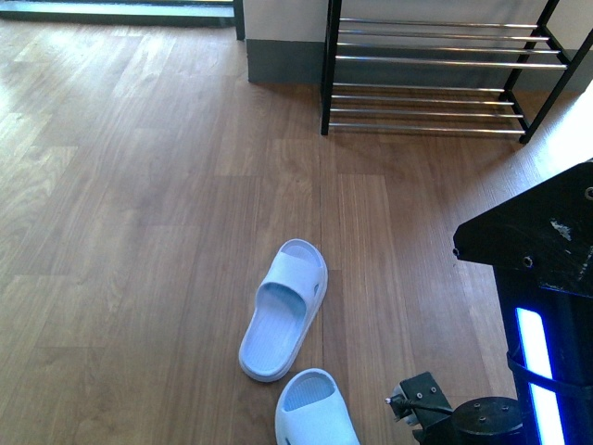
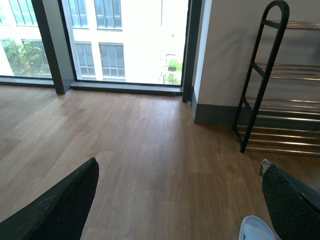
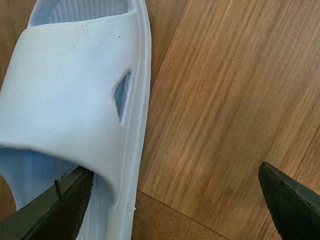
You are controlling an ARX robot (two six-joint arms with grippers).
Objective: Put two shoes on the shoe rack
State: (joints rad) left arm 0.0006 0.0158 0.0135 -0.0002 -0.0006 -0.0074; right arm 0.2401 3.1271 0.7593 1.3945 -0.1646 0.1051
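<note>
Pale blue slide (image 3: 65, 85) is lying beneath our released right claw (image 3: 170, 172), one finger overlapping it. Left claw (image 2: 178, 166) is gaping too.

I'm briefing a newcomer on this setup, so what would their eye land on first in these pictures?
A pale blue slide lies mid-floor in the front view, a second slide nearer, cut off by the frame edge. The shoe rack stands beyond by the wall, and the right end effector hangs open close over a slide.
</note>
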